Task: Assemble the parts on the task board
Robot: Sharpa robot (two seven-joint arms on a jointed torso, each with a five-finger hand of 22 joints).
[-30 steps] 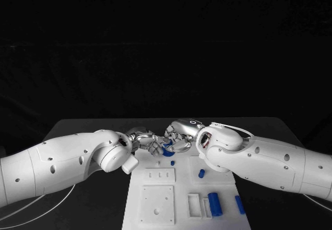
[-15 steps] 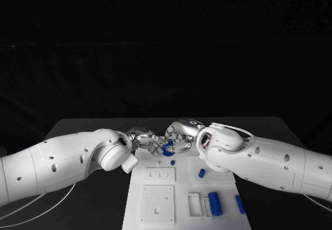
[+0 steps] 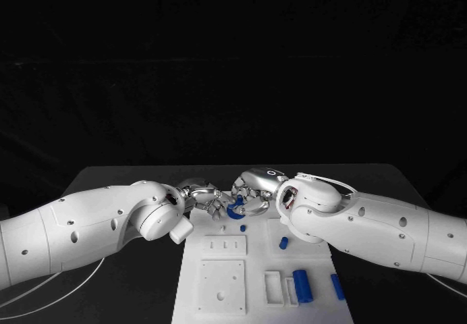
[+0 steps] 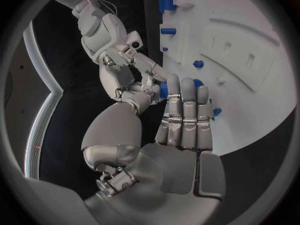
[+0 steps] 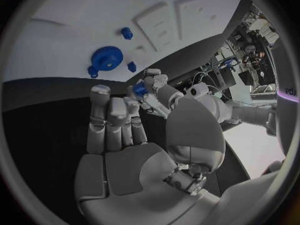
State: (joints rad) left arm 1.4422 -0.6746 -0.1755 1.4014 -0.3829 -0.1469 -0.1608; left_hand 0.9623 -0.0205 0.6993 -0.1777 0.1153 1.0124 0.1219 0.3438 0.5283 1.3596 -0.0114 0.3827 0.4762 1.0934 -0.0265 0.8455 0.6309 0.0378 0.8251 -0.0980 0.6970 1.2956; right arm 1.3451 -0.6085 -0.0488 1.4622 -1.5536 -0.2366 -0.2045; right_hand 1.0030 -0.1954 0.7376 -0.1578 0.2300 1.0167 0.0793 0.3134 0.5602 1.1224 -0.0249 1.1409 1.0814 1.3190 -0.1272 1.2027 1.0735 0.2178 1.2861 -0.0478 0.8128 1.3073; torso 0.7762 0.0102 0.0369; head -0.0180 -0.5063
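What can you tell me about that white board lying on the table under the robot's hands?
The task board is a flat white plate, plastic by its look, lying on the black table. It carries raised white rectangular blocks with small holes and slots. Small blue parts sit on it: short pegs, longer bars near the robot, and a toothed gear. The left hand and right hand meet above its far end, with a blue piece between their fingers.

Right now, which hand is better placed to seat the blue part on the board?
Left, probably: the left hand pinches the part; the right hand still holds it too.
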